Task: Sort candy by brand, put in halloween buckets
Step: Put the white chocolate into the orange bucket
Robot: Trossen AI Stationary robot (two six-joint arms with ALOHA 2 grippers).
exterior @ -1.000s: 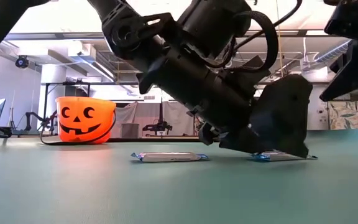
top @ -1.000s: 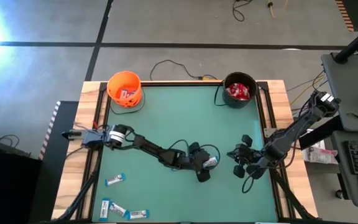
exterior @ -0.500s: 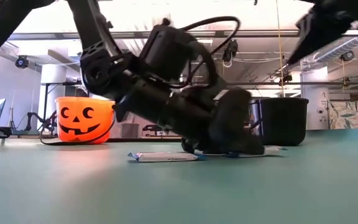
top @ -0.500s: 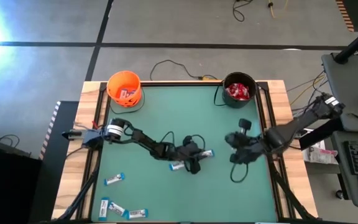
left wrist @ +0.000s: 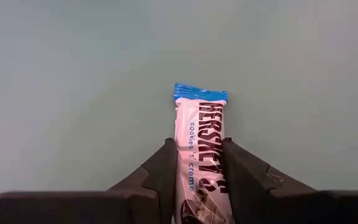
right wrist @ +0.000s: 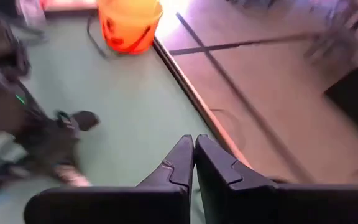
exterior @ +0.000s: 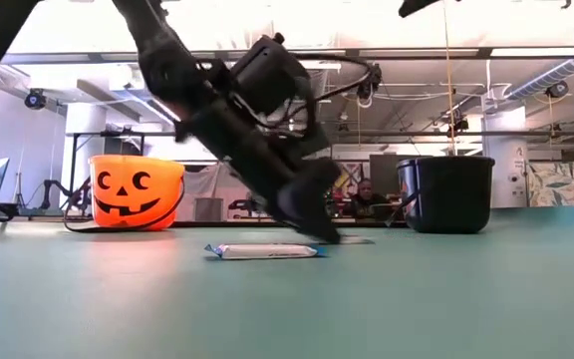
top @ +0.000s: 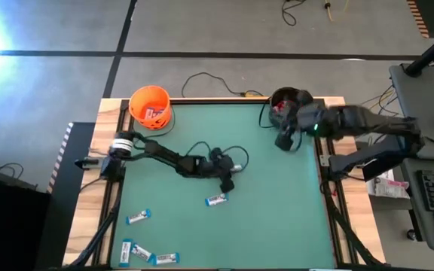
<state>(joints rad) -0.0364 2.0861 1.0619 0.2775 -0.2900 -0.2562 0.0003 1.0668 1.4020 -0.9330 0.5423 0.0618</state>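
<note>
Left tool (left wrist: 197, 180) clamped on blue-and-white bar (left wrist: 200, 134), lower end hidden; right tool (right wrist: 194, 163) together.

Table mat (top: 277, 218): matt green, smooth, even sheet.
Table frame (top: 104, 226): pale wood with visible grain, unpainted, at the 9 and 3 o'clock edges.
Orange bucket (top: 150, 106): bright, smooth plastic with a slight sheen; black printed face in the low view.
Black bucket (exterior: 447, 194): dark, dull plastic, nearly without shine.
Candy bar (left wrist: 201, 155): glossy white-and-blue film wrapper, crimped serrated end, printed lettering.
Red packets (top: 285, 111): crinkly, shiny foil-like wrap, inside the black bucket.
Left gripper (left wrist: 199, 171): fingers of matt black plastic, smooth-faced.
Right gripper (right wrist: 194, 163): same matt black finish.
</note>
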